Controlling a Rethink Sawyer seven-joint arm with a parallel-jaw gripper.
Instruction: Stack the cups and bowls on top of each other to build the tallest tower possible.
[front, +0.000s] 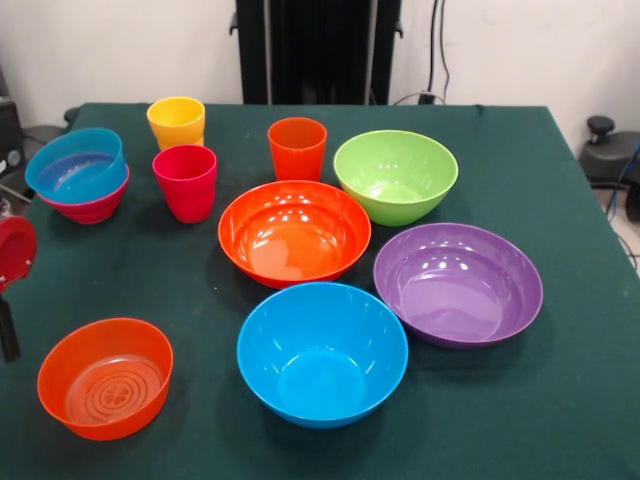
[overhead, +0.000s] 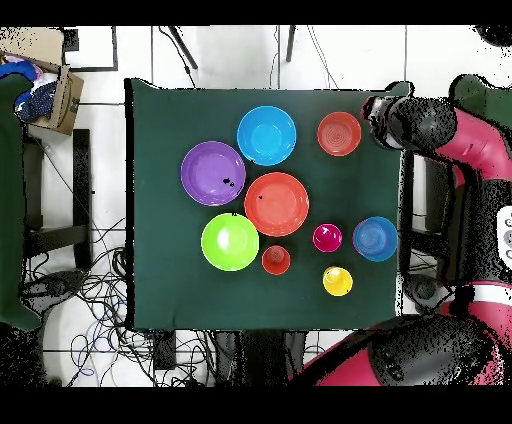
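The red and black arm (overhead: 470, 140) folds back beside the table edge, its hand open above the cloth.

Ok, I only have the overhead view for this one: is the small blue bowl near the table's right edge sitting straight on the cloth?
Observer: No. The small translucent blue plastic bowl is nested, slightly tilted, in a small magenta plastic bowl that it hides from above.
Operator: And the three little rounds beside it, more bowls?
Observer: Cups. The yellow ridged plastic tumbler, the red-pink one and the orange one all stand upright, mouths up.
Operator: Anything else stacked?
Observer: No. From the side, the large orange bowl, lime green bowl, purple bowl, large blue bowl and small translucent orange bowl each stand alone.
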